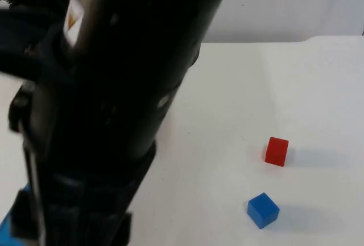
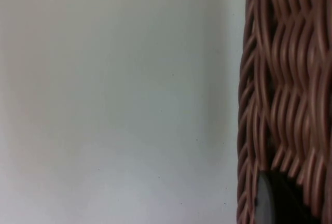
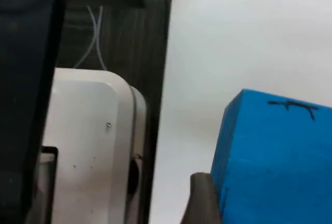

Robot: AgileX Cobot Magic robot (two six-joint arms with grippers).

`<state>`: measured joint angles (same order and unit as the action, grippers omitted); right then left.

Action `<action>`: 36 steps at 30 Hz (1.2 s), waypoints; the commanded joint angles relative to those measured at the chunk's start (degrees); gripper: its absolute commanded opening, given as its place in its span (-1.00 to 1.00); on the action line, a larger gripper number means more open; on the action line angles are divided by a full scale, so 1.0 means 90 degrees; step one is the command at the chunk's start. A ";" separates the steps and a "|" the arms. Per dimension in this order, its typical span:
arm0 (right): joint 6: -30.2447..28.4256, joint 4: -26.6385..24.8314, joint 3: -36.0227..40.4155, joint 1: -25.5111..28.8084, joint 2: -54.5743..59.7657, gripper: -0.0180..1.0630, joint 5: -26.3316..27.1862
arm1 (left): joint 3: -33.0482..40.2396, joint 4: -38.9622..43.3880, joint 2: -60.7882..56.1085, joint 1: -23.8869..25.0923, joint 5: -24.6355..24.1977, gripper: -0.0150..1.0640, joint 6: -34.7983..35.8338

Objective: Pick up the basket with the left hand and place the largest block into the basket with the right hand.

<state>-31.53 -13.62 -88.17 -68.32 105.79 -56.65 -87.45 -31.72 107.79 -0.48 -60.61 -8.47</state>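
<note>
Gripping the big blue block [image 3: 275,156], right hand [image 3: 207,203] is mid-carry; next it needs the basket [image 2: 282,94] beside left hand, whose grip I cannot tell.

Top view looks down past an arm [image 1: 108,109]; wrist views sit close.

A thick black arm [image 1: 108,115], round and glossy, carries a small white label with an orange mark, perhaps a warning sign. Each wrist view shows a dark rounded fingertip [image 3: 203,198], the left one [image 2: 267,203] greyish.
</note>
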 commanded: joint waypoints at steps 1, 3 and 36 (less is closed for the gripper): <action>0.0101 0.0203 -0.0034 -0.0036 -0.0173 -0.97 -0.0102 | -0.0050 -0.0209 -0.0088 -0.0013 0.0014 -0.98 0.0029; 0.0202 0.0360 -0.0034 -0.0036 -0.0244 -0.97 -0.0152 | -0.0050 -0.0209 -0.0088 -0.0013 0.0014 -0.98 0.0029; 0.0387 0.1009 -0.0034 0.2619 -0.1705 -0.97 -0.0992 | -0.0050 -0.0209 -0.0088 -0.0013 0.0014 -0.98 0.0029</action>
<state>-27.76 -3.69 -88.17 -47.85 91.40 -65.86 -87.45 -31.72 107.79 -0.48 -60.61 -8.47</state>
